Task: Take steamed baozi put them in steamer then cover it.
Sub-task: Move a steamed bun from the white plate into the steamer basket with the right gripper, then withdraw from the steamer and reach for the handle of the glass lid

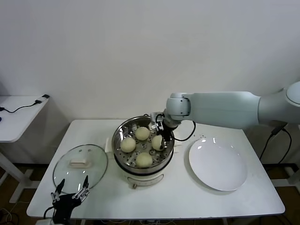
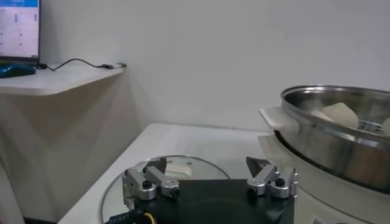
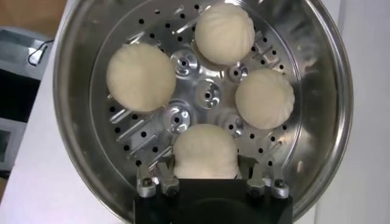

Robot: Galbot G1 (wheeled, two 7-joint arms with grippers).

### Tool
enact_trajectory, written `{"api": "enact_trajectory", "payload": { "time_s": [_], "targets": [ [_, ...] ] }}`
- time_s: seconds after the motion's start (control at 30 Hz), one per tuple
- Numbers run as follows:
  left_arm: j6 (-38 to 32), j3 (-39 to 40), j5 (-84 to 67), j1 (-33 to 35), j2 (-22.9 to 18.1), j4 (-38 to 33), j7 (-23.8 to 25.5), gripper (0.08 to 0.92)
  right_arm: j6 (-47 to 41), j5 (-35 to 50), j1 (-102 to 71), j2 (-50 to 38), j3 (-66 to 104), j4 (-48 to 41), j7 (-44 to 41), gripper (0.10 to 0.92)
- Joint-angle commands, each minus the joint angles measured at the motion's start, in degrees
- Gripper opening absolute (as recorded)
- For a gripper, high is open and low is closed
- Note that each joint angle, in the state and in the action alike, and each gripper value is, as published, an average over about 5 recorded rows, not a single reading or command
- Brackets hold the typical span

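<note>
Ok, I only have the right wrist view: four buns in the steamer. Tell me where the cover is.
Observer: The cover lies flat on the table, to the robot's left of the steamer.
Operator: Give me the left gripper's position.
Observer: The left gripper hangs open at the table's near edge, by the cover's rim.
Operator: Now report the steamer's other side.
Observer: A white plate sits on the table there.

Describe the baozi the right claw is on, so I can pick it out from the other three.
Find the steel steamer mid-table, between the glass cover and the white plate. Four baozi sit on its perforated tray. Yours is on the plate side, the only one flanked by the right claw.
</note>
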Motion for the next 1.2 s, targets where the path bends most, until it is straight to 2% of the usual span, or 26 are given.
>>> {"api": "enact_trajectory", "payload": {
  "time_s": [0.03,0.2,0.3,0.47,0.57,0.67,0.83,1.0,1.1,1.2],
  "targets": [
    [0.02,0.03,0.01,-0.01,-0.01,0.00,0.00,0.823,3.74,1.08,-0.18,0.39,0.91,-1.80,-1.21,0.781],
    [-0.04,0.00,-0.08,0.04,0.12,0.00,0.02,0.823,7.00,3.59,2.62,-2.64,5.12,-2.31,-2.34,0.821],
    [0.07,0.09,0.33,-0.02,0.24,0.00,0.17,0.823,5.25,6.01,2.78,-6.51,11.49,-2.31,0.56,0.822],
    [0.05,0.11,1.28,-0.08,0.64,0.01,0.63,0.823,-1.09,7.60,-3.27,-13.30,27.83,0.24,18.29,0.823],
    [-0.96,-0.01,1.68,-0.16,1.01,0.01,1.23,0.823,1.75,6.96,-8.24,-16.80,34.78,-0.09,28.56,0.823],
    [-1.50,0.11,1.70,-0.56,1.31,0.01,1.59,0.823,5.15,7.31,-14.14,-20.96,41.40,-0.83,34.17,0.823],
    [-2.22,0.10,1.65,-2.36,1.90,0.02,1.87,0.823,11.21,7.30,-31.46,-31.85,57.10,1.14,35.55,0.823],
    [-4.48,-0.38,1.52,-3.82,3.58,0.13,1.98,0.823,22.05,6.20,-53.52,-42.06,72.26,4.65,35.08,0.823],
    [-4.92,-0.91,1.65,-5.01,4.56,0.70,2.68,0.823,27.74,4.81,-69.21,-43.95,85.49,5.81,35.33,0.823],
    [-5.00,-1.27,2.38,-6.31,5.05,1.34,2.94,0.823,31.56,2.90,-87.75,-42.11,102.90,7.24,35.74,0.823]
  ]
}}
